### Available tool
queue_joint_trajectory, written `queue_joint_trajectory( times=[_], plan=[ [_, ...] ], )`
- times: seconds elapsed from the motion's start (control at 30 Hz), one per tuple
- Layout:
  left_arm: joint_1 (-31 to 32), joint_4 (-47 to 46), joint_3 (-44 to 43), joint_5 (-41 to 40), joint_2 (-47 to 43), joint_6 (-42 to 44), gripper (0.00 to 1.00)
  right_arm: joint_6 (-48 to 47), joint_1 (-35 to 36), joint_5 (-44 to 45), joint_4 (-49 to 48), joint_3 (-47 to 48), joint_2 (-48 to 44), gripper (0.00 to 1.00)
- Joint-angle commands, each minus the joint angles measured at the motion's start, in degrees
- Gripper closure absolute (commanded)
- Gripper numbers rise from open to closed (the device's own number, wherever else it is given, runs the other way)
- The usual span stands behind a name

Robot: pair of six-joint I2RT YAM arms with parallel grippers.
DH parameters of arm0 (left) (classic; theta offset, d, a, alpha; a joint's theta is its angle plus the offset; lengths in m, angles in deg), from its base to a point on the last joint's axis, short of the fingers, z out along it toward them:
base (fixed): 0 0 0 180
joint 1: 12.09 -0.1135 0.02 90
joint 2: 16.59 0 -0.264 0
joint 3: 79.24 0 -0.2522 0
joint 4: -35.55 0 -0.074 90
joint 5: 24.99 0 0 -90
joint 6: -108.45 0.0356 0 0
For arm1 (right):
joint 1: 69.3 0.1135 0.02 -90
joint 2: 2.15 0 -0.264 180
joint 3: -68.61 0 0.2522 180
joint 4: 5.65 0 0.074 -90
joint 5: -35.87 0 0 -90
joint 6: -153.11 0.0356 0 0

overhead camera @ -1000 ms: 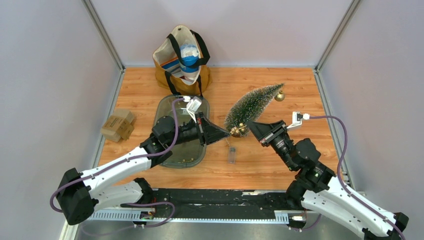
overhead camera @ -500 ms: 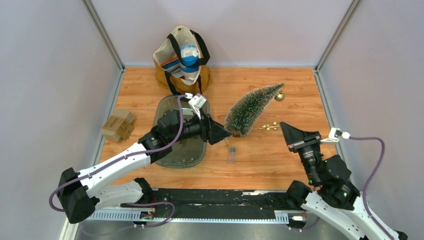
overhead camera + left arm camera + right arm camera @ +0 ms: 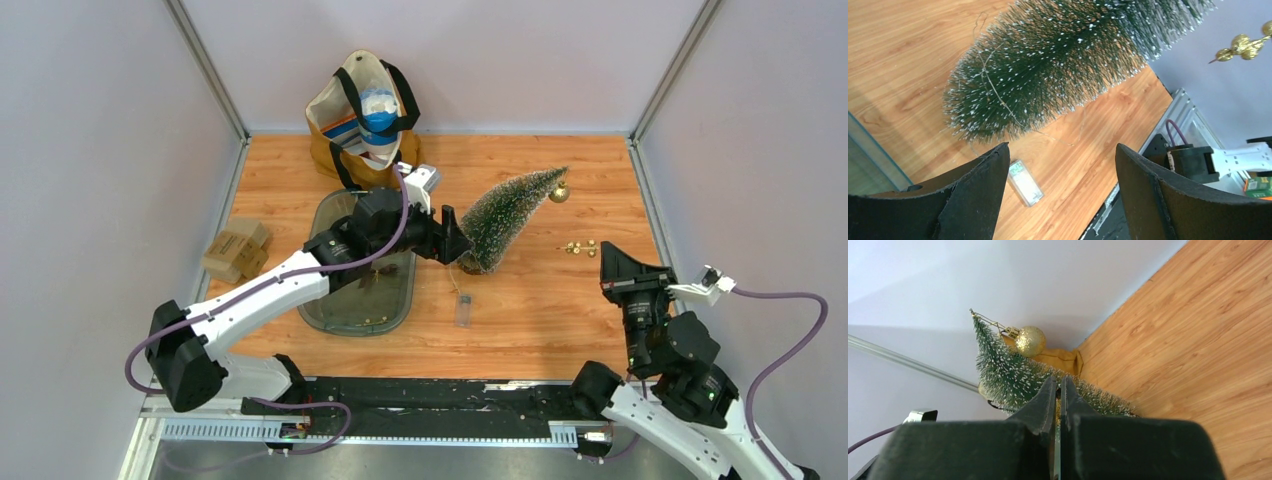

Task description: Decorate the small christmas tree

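A tote bag (image 3: 330, 110) stands beyond the clear tray (image 3: 375, 300).

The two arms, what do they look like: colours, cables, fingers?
The left arm and right arm have white shells over black joints. The left gripper and right gripper have matte black, wedge-shaped fingers. A purple cable loops along each arm to a small white unit by the wrist.

The top camera overlooks the whole table (image 3: 540, 300) from behind; all views share the tree (image 3: 508, 213), left wrist closest.
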Motion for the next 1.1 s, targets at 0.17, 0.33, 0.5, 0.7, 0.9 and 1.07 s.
queue_joint_trajectory(
  times=[0.17,0.33,0.5,0.7,0.9,1.07],
  plan=[
    [0.2,1.8,-4.1,-2.6,1.5,2.1,0.15,-8.0,0.4,1.8,1.6,7.8,7.2,1.0],
    [0.2,1.8,-3.5,-2.7,1.1,1.9,0.15,-6.9,0.3,-1.1,4.2,9.5,11.3,1.0],
    [0.1,2.5,-4.2,-2.3,1.3,2.3,0.15,-5.7,-1.3,-5.5,7.2,11.4,14.8,1.0],
    [0.0,2.9,-4.2,-2.2,0.9,2.8,0.15,-5.7,-12.7,-18.2,8.9,13.0,18.7,1.0],
    [0.0,3.0,-3.9,-2.0,0.6,2.6,0.15,-4.3,-35.1,-42.0,6.6,10.2,21.4,1.0],
    [-0.5,1.6,-3.9,-1.5,0.9,2.8,0.15,4.6,-55.9,-67.0,-4.3,1.4,21.3,1.0]
  ],
)
